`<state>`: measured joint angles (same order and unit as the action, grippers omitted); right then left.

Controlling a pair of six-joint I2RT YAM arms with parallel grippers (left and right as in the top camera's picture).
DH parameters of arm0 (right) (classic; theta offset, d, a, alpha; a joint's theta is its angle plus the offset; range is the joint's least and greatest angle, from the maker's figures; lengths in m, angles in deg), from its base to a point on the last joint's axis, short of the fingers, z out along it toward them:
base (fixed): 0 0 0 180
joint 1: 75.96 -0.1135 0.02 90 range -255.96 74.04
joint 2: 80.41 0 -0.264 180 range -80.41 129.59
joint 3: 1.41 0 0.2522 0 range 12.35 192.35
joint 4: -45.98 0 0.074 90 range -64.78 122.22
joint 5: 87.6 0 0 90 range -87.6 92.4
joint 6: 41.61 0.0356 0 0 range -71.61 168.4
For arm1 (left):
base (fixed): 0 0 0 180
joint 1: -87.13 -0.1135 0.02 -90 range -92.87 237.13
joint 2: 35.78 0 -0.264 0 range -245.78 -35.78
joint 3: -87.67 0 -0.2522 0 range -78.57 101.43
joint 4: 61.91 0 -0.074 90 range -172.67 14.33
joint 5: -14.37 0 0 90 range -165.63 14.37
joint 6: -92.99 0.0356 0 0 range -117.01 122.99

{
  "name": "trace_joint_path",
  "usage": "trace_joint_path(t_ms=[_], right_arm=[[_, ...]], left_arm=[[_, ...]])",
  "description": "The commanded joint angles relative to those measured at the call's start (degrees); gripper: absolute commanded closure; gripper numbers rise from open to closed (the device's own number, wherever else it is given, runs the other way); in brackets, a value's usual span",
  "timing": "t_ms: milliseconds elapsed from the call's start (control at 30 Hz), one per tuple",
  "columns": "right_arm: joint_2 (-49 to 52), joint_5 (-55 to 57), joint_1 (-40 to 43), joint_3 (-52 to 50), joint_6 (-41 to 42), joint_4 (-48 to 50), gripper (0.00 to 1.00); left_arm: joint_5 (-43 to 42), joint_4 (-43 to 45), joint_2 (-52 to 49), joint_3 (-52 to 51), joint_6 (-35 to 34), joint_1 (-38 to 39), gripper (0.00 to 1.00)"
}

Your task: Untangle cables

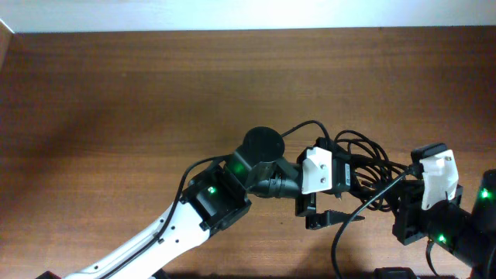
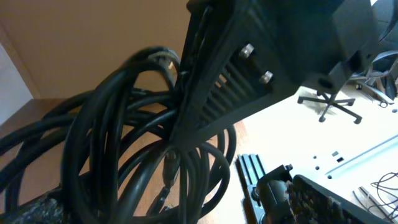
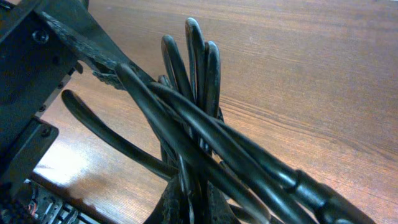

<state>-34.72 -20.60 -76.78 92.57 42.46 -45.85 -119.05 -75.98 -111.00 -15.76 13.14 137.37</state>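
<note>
**A:** Start at the grippers. What is each one doing?

**B:** The right gripper [image 1: 408,180] is clamped tight on the cables [image 1: 372,155], pinching several strands together as one bundle. The left gripper [image 1: 353,180] stands wide apart and grips nothing. In its wrist view, one finger [image 2: 249,74] sits in among the loops.

**A:** And where are the cables?

**B:** Held up above the table [image 1: 116,116], bunched between the two grippers, right of centre.

**A:** So how should this step go?

**B:** I'd judge it a handover from right to left. The left should close on the whole bundle of loops. Then it should hold the bundle while the right lets go. If it catches only two strands, the rest will likely just hang loose.

**A:** Does the material matter here?

**B:** The cords are round, smooth and black with a slight shine. They are limp enough to curl into overlapping loops. Smooth jackets ought to slide past each other, but a plug end could snag, and I can't make one out for certain. The table is flat, matte, reddish-brown wood with fine grain.
</note>
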Motion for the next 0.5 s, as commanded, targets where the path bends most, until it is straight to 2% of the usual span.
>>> trace_joint_path(t_ms=[0, 167, 200, 233, 267, 300, 367, 467], right_arm=[[-0.3, -0.7, 0.1, -0.2, 0.4, 0.4, 0.96], [-0.3, -3.3, 0.1, -0.2, 0.2, 0.4, 0.96], [-0.3, -3.3, 0.1, -0.2, -0.1, 0.4, 0.96], [-0.3, -3.3, 0.1, -0.2, -0.7, 0.4, 0.96], [-0.3, -3.4, 0.1, -0.2, -0.7, 0.4, 0.96], [-0.3, -3.4, 0.1, -0.2, -0.7, 0.4, 0.96], [-0.3, -3.4, 0.1, -0.2, -0.7, 0.0, 0.96], [-0.3, -3.4, 0.1, -0.2, -0.7, -0.3, 0.96]], left_arm=[[-1.4, 0.3, -1.6, 0.5, -0.5, 0.4, 0.04], [-1.3, 1.3, -2.3, 0.5, -0.5, 0.4, 0.08], [-1.4, 2.5, -2.3, 0.5, -0.5, 0.3, 0.13], [-1.4, 4.2, -2.2, 0.5, -0.5, 0.3, 0.32], [-1.4, 5.1, -2.2, 0.5, -0.5, 0.3, 0.46], [-1.4, 5.6, -2.2, 0.5, -0.5, 0.3, 0.74], [-1.4, 5.7, -2.2, 0.5, -0.5, 0.3, 0.99], [-1.3, 5.7, -2.2, 0.5, -0.5, 0.3, 1.0]])
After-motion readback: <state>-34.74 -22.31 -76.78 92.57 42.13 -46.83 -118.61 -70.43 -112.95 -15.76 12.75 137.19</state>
